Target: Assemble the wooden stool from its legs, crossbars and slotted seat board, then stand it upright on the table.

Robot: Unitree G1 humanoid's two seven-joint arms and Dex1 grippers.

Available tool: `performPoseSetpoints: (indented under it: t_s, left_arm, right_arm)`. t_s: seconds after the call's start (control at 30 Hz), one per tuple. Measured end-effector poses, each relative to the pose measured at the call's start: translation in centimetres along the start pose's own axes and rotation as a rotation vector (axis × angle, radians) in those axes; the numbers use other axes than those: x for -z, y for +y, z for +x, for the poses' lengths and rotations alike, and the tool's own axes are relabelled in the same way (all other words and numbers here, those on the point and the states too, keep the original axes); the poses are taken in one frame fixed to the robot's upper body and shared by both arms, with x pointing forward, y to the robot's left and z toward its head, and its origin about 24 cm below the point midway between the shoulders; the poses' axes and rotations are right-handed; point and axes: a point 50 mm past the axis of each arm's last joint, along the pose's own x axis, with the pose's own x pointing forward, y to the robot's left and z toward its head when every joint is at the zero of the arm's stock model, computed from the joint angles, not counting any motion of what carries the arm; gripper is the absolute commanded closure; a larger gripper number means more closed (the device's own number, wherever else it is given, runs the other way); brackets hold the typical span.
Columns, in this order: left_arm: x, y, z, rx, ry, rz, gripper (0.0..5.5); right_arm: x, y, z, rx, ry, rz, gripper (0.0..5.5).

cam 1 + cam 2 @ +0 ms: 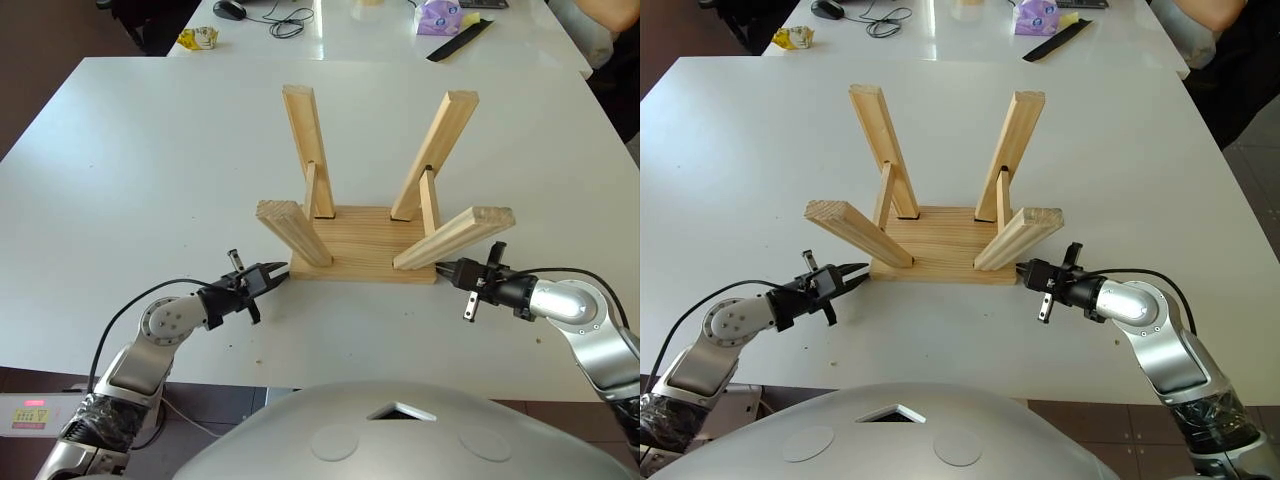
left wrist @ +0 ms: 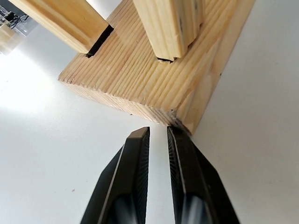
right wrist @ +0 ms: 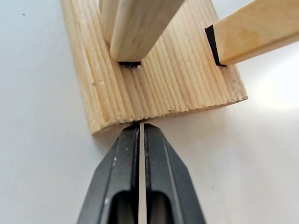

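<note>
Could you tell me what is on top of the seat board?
Four legs rise from its slots, splaying outward, with two crossbars by the far pair. Where the seat board meets the table is visible.

Both wrist views crop the legs (image 2: 168, 28), seat board (image 3: 154, 88) underside hidden

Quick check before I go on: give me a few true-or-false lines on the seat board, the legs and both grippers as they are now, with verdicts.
1. The seat board is raised off the table on its legs. False: it lies flat on the table, with the legs pointing up.
2. Four legs sit in the seat board. True.
3. The left gripper holds a loose leg. False: it holds nothing and is at the board's near left corner.
4. The right gripper is at the board's near right corner. True.
</note>
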Motion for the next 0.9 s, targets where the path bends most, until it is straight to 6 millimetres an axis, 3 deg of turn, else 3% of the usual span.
performPoseSetpoints:
  t_s: [0.27, 0.5, 0.7, 0.9]
  left_arm:
    - [-0.8, -0.5, 0.3, 0.048, 0.000, -0.015, 4.77]
    - [-1.2, -0.4, -0.3, 0.090, 0.018, -0.008, 4.77]
    - [-2.1, -1.4, -1.5, 0.200, 0.040, -0.039, 4.77]
    - [-4.0, -0.4, -3.0, 0.221, 0.018, -0.115, 4.77]
  right_arm:
    - [0.2, -0.5, -0.6, -0.014, 0.038, -0.021, 5.30]
    - [-0.9, -0.6, -1.5, -0.080, 0.046, -0.059, 5.30]
    - [-2.3, -1.5, -2.9, -0.085, 0.026, -0.070, 5.30]
    - [-3.6, -2.2, -4.7, -0.098, 0.016, -0.042, 5.30]
